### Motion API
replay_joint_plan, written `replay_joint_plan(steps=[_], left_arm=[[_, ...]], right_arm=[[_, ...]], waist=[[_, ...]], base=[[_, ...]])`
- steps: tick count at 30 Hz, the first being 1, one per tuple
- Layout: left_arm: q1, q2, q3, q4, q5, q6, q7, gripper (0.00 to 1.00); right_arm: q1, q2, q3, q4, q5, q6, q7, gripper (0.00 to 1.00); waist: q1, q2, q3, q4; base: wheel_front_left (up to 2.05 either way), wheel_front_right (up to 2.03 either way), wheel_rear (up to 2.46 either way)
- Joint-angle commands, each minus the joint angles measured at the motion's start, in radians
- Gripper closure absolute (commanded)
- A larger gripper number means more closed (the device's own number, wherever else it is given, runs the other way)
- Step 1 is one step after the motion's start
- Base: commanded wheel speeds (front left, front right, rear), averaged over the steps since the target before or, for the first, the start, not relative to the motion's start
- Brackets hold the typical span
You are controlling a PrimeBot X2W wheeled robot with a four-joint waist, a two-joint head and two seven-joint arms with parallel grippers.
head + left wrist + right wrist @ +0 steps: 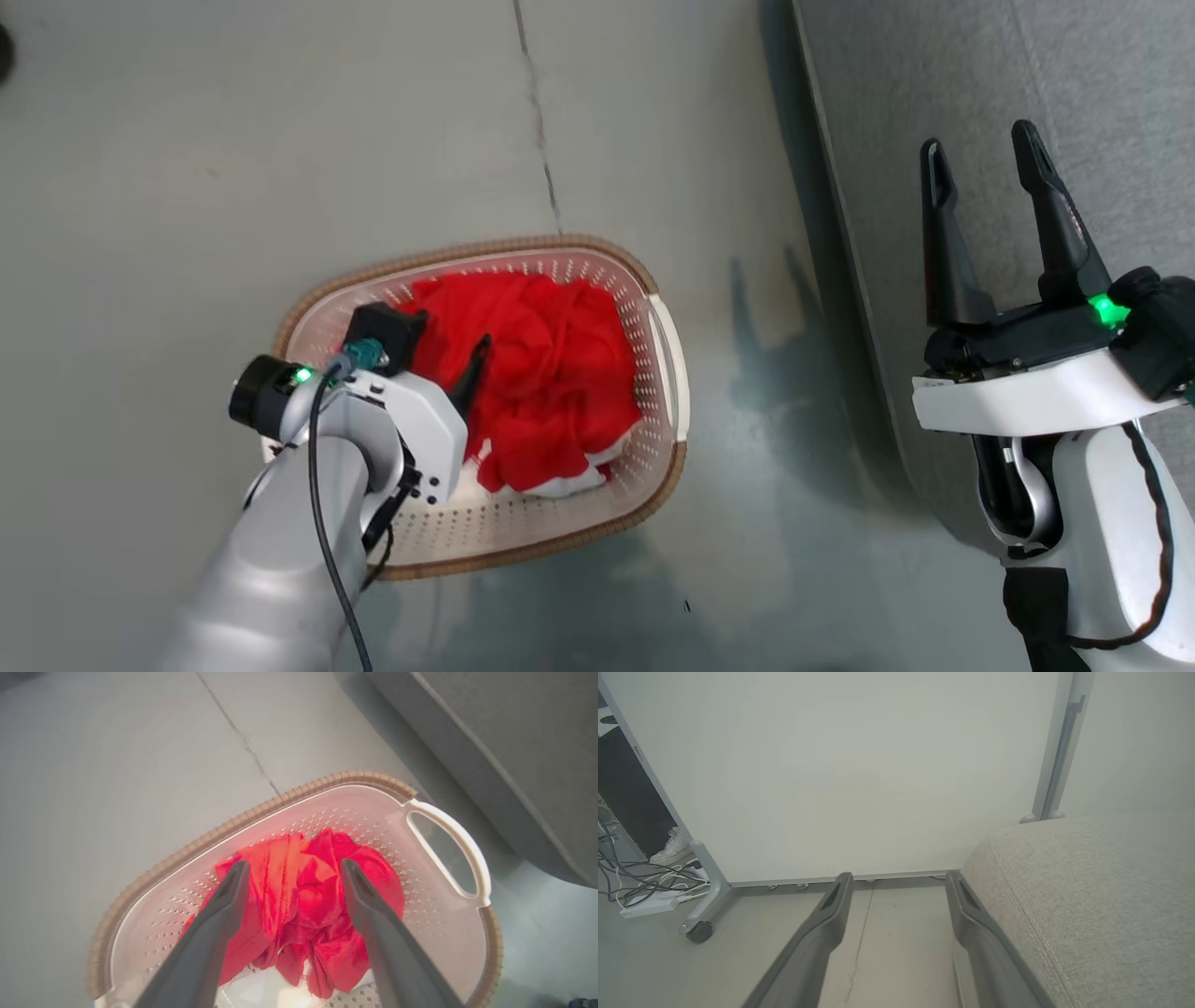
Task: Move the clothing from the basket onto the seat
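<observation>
The cream perforated basket point(560, 245) with a brown rim stands on the grey floor, its white side handle point(455, 833) toward the seat. Bright red clothing point(551, 373) with a white patch at its near edge lies bundled inside. My left gripper point(448, 353) hangs over the basket's left part. In the left wrist view it point(294, 863) is open, its two fingers spread to either side of the red bundle point(303, 891); whether they touch the fabric is unclear. My right gripper point(977, 140) stands open and holds nothing, above the edge of the grey seat point(1027, 65), which also appears as the seat point(1101, 896).
A crack point(541, 140) runs across the floor beyond the basket. In the right wrist view a pale partition panel point(854, 774) on a caster point(699, 931) stands behind the seat, with cables and a power strip point(644, 900) and a white shoe point(672, 847) at its left.
</observation>
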Motion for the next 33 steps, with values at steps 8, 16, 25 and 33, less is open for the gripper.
replay_joint_plan(steps=[8, 16, 25, 33], left_arm=[[-0.149, 0.033, -0.057, 0.186, 0.05, -0.004, -0.005, 0.0], [-0.228, 0.079, -0.086, 0.311, 0.08, 0.032, -0.017, 0.0], [-0.275, 0.106, -0.08, 0.358, 0.064, 0.054, -0.039, 1.0], [-0.247, 0.064, -0.097, 0.357, 0.053, 0.038, -0.123, 1.0]], right_arm=[[-0.027, -0.005, 0.023, -0.073, 0.044, 0.002, -0.009, 0.0], [-0.005, -0.004, 0.044, -0.131, 0.09, 0.002, -0.008, 0.0], [0.005, -0.005, 0.054, -0.154, 0.113, 0.002, -0.008, 0.0], [0.017, -0.005, 0.045, -0.12, 0.083, 0.002, -0.008, 0.0]], waist=[[-0.0001, 0.0, 0.2, -0.087], [-0.0001, 0.0, 0.263, -0.146], [-0.0001, 0.0, 0.287, -0.166], [-0.0001, 0.0, 0.219, -0.124]], base=[[0.0, 0.0, 0.0], [0.0, 0.0, 0.0], [0.0, 0.0, 0.0], [0.0, 0.0, 0.0]])
